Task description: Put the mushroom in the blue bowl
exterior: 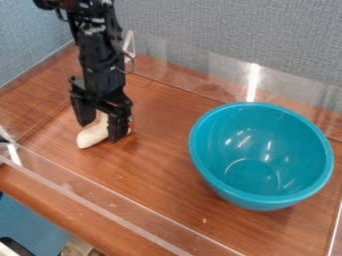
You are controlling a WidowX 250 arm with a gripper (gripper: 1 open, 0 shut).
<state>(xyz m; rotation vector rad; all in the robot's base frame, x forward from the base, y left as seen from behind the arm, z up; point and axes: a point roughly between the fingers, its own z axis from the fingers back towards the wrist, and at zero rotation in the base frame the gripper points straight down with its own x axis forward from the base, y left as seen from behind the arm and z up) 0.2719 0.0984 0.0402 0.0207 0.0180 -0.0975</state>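
The mushroom [91, 137] lies on its side on the wooden table at the left, its cream stem showing and its cap mostly hidden behind a finger. My gripper [102, 122] stands straight down over it, jaws apart, one black finger [80, 112] on each side of the mushroom, tips close to the table. I cannot tell whether the fingers touch it. The blue bowl [262, 152] sits empty and upright at the right, well apart from the gripper.
The wooden tabletop [160, 175] is fenced by low clear plastic walls, one along the front [134, 205] and one at the back [227, 78]. A grey-blue wall rises behind the arm.
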